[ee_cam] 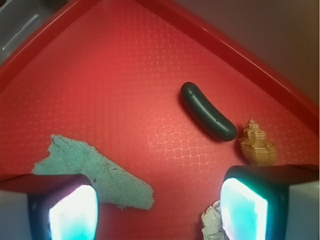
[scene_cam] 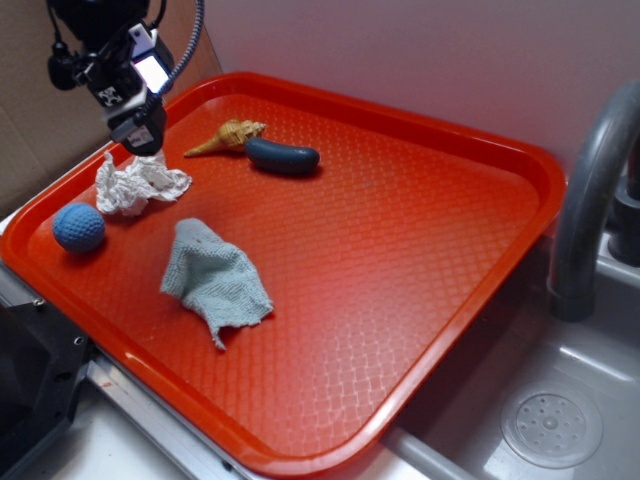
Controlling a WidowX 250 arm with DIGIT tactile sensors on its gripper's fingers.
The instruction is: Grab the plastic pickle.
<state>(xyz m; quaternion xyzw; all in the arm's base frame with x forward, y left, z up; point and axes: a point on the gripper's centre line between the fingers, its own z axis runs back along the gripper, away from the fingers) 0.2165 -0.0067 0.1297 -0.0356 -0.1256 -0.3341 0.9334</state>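
The plastic pickle (scene_cam: pixel 283 156) (ee_cam: pixel 207 111), a dark teal oblong with a slight curve, lies flat at the back of the red tray (scene_cam: pixel 420 260). Its left end sits next to a tan spiral seashell (scene_cam: pixel 229 135) (ee_cam: pixel 257 145). My gripper (scene_cam: pixel 143 135) (ee_cam: pixel 157 210) hangs above the tray's back left part, to the left of the pickle and over a crumpled white paper. It is open, with the end of a green cloth, bare tray and the edge of the paper showing between its glowing pads (ee_cam: pixel 243 209). In the wrist view the pickle lies ahead of the fingers and a little right.
A crumpled white paper (scene_cam: pixel 138 184) (ee_cam: pixel 214 224) lies under the gripper. A light-blue dimpled ball (scene_cam: pixel 79 227) rests at the tray's left edge, and a pale green cloth (scene_cam: pixel 213 277) (ee_cam: pixel 92 170) lies mid-tray. A grey faucet (scene_cam: pixel 590 190) and sink (scene_cam: pixel 552 425) stand right.
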